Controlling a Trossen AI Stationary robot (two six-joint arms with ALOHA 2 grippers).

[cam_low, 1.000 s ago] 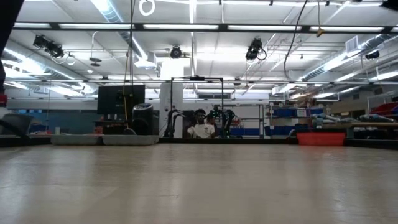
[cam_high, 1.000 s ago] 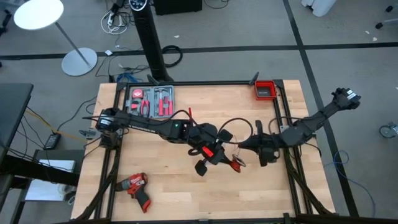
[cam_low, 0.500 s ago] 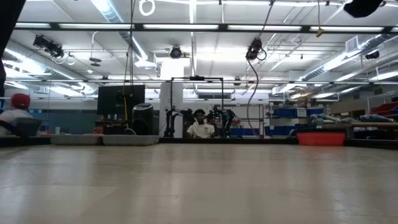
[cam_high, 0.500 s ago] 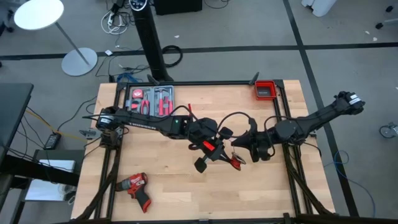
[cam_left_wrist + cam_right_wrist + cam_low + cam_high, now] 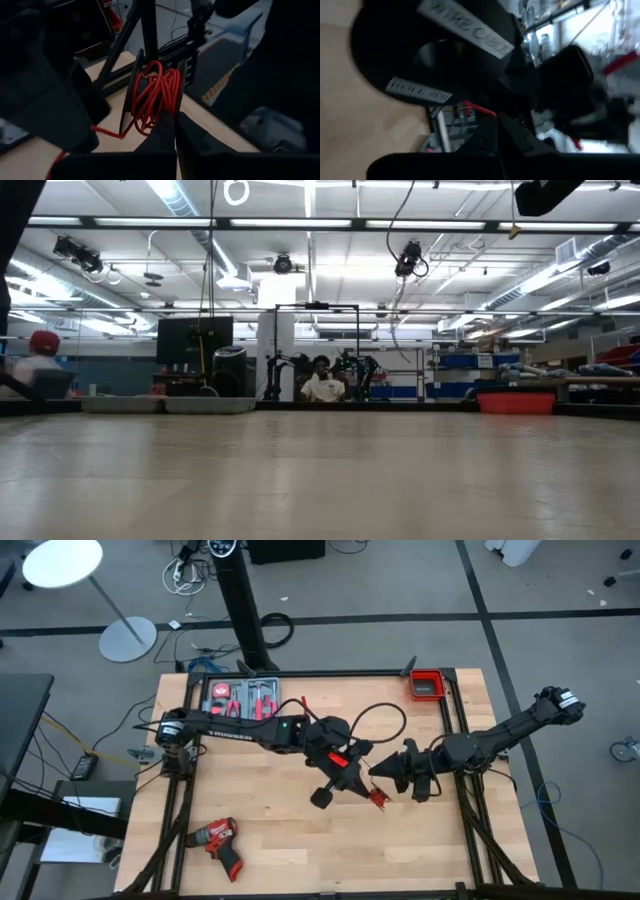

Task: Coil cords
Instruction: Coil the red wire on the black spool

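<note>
Both grippers meet above the table's middle. My left gripper [image 5: 350, 780] is shut, and just past its fingertips [image 5: 175, 117] hangs a bundle of thin red wire [image 5: 155, 95] between two black loops. In the high view the red bundle [image 5: 378, 799] shows just below the two grippers. My right gripper [image 5: 378, 773] is shut too and points at the left one. My left arm's own black cable [image 5: 385, 710] arches out toward the far edge. Its loop also shows at the top of the low view [image 5: 392, 225]. A loose red wire end [image 5: 303, 702] sticks out toward the far edge. My left gripper holds the red wire bundle at its lower edge [image 5: 161, 116], pinched at the tips of the two fingers. The bundle is clear of the table and a red strand [image 5: 102, 131] trails back past the fingers. My right gripper meets the red strand from the bundle. Its own fingers and a dark labelled mass [image 5: 445, 55] hide the place of contact. A red strand [image 5: 477, 110] passes just beyond its fingertips.
A red drill [image 5: 218, 840] lies near the front left corner. A grey tray of red-handled tools [image 5: 240, 702] sits at the far left, and a red bin [image 5: 426, 685] at the far right. People sit in the room beyond the table [image 5: 322, 385].
My right gripper has gone toward the table's left, up to the left gripper, and rolled about its own line. My left gripper has rolled and shifted a little toward the far edge. The black cable's arch has grown wider toward the far edge and risen.
</note>
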